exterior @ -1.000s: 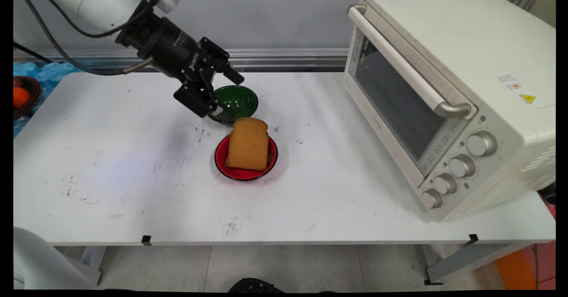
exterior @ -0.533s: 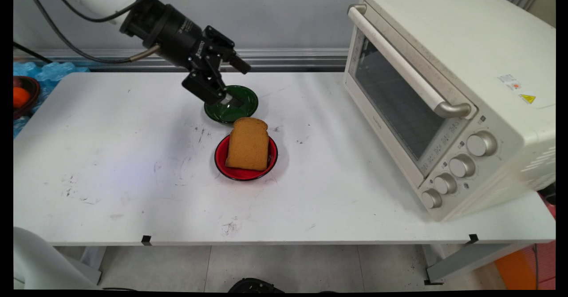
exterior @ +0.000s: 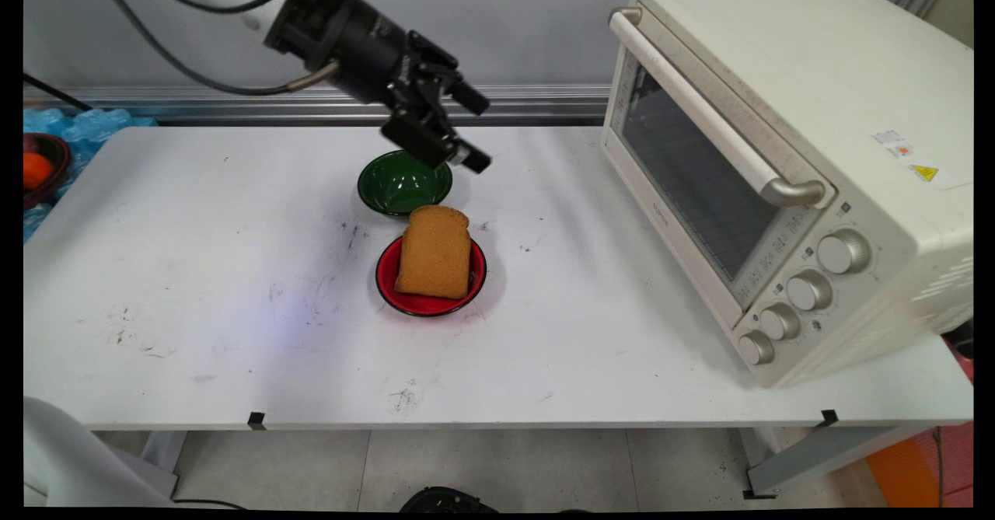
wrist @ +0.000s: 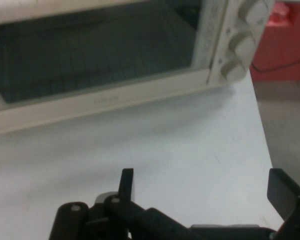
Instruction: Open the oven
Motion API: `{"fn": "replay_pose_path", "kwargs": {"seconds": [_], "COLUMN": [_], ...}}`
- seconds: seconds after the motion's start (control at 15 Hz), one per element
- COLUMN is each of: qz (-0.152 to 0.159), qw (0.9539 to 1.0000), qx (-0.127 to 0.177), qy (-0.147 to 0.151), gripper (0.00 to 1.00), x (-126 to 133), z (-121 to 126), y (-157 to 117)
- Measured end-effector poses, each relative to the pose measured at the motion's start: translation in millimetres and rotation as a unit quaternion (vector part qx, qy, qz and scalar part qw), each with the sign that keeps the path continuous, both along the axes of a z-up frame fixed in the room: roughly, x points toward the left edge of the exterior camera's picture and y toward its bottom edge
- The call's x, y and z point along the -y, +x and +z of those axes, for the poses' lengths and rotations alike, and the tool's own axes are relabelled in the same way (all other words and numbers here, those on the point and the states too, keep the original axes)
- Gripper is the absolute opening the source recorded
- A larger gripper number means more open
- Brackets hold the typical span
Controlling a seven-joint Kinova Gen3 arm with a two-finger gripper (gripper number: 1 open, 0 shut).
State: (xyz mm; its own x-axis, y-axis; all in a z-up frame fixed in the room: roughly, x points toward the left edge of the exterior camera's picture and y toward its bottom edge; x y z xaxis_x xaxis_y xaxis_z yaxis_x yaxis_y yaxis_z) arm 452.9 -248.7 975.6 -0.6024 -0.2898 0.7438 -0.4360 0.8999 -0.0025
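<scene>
Gripper (exterior: 476,133) held up in the air, fingers spread apart, nothing held.

It is seen above the green bowl's (exterior: 403,185) far side, pointed toward the oven (exterior: 785,155). Bread (exterior: 434,252) is seen on the red plate (exterior: 392,291), just in front of the green bowl. All are set on the table (exterior: 194,271).

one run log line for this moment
tool: open, empty, raised beside green bowl | bread slice: on red plate | toaster oven: door closed, faced by hand view
</scene>
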Motion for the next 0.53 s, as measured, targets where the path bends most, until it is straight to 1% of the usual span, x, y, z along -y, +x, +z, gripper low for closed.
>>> {"fn": "replay_pose_path", "kwargs": {"seconds": [0.27,0.53], "qz": [0.025,0.055], "qw": [0.9995,0.9979], "qx": [-0.018,-0.033], "qy": [0.000,0.001], "gripper": [1.00,1.00], "x": [11,26], "z": [10,19], "y": [-20,-39]}}
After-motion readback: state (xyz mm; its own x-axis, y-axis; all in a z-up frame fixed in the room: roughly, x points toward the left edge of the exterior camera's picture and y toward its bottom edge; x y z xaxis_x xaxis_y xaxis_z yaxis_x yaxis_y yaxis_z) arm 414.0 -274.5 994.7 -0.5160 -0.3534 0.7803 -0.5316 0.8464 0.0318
